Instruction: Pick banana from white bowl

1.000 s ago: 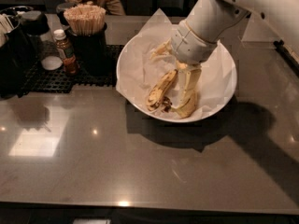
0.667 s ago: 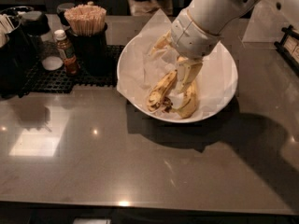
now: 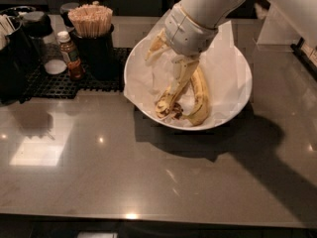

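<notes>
No writing can be read: the one small bottle (image 3: 70,55), brown with a white cap, carries a pale label whose print is too small to make out. It stands on a black mesh mat (image 3: 54,86) at the back left of the grey table (image 3: 148,177), just beside one black holder (image 3: 100,53) packed with a bundle of thin wooden sticks (image 3: 91,20). Dark containers (image 3: 20,48) stand further left on the same mat. There is one white bowl (image 3: 237,110), lined with crinkled white paper (image 3: 225,63) that rises above its far rim, and two bananas lie in it. The banana (image 3: 167,102) is the brown-speckled one. It lies on the paper in the middle of the bowl, slanting down to a dark mushy end near the front rim. The cleaner, longer curved banana (image 3: 201,97) lies just to its right, and the two touch at their lower ends. The white arm (image 3: 208,4) comes in from the upper right, and the gripper (image 3: 164,74) is down inside the bowl. Its jaws are spread apart: one reaches out left over the paper, and the other points down onto the upper end of the speckled banana.
</notes>
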Controlling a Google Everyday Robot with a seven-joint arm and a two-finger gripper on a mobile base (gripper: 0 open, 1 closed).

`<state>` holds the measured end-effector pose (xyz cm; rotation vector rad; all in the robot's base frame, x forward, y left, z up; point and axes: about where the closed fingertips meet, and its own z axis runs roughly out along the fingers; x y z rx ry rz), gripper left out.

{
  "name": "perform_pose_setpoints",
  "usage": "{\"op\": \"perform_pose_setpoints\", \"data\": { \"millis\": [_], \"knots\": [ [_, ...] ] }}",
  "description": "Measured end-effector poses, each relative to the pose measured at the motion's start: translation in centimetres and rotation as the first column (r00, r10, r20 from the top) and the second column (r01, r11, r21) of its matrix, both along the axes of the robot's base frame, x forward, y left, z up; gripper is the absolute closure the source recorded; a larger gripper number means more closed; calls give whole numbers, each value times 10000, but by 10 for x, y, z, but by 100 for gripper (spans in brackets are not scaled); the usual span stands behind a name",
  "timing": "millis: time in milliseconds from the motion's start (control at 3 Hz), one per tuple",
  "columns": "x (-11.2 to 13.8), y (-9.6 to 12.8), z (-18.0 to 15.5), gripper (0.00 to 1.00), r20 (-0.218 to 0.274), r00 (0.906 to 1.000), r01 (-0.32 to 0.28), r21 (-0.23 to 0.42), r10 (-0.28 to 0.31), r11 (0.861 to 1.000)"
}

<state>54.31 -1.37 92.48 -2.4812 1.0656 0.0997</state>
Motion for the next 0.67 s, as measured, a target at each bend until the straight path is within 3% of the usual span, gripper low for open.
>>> {"op": "perform_pose_setpoints", "data": {
  "millis": [667],
  "knots": [
    [16, 3, -33, 35, -1057, 9940, -301, -75, 292, 9995]
  ]
}}
